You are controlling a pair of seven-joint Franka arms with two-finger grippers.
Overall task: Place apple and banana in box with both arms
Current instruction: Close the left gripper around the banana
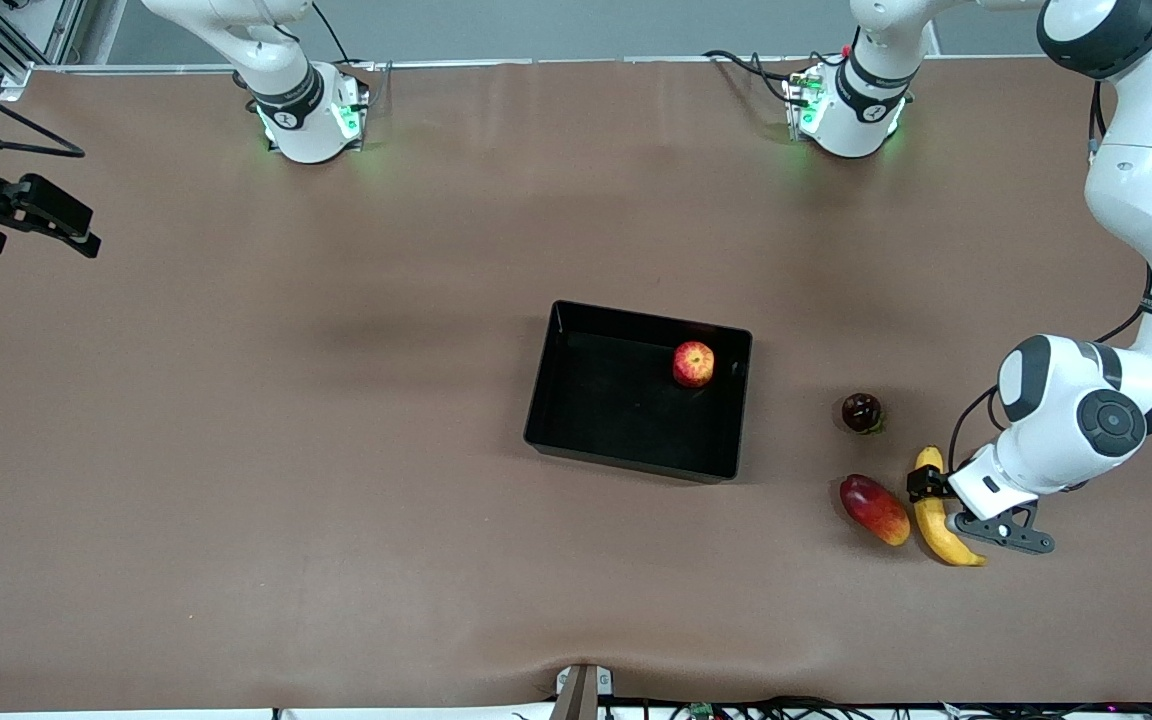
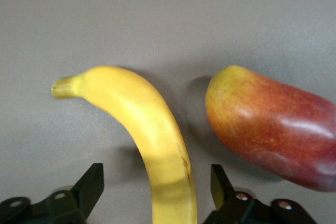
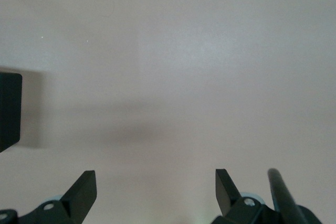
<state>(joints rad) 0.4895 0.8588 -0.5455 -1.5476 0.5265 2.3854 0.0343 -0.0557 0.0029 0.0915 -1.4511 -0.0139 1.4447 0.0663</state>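
Observation:
The apple [image 1: 693,363] lies in the black box [image 1: 616,405], in the corner toward the left arm's end and farther from the front camera. The banana [image 1: 941,520] lies on the table toward the left arm's end, near the front edge. My left gripper [image 1: 936,495] is low over it and open, with one finger on each side of the banana [image 2: 157,135] and a gap on both sides; it appears in the left wrist view [image 2: 156,187] too. My right gripper [image 1: 86,235] waits, open and empty, over the table's right-arm end [image 3: 156,190].
A red-and-yellow mango [image 1: 874,508] lies right beside the banana on its box side and also shows in the left wrist view [image 2: 273,129]. A dark red round fruit [image 1: 861,412] sits farther from the front camera than the mango. A box corner [image 3: 8,108] shows in the right wrist view.

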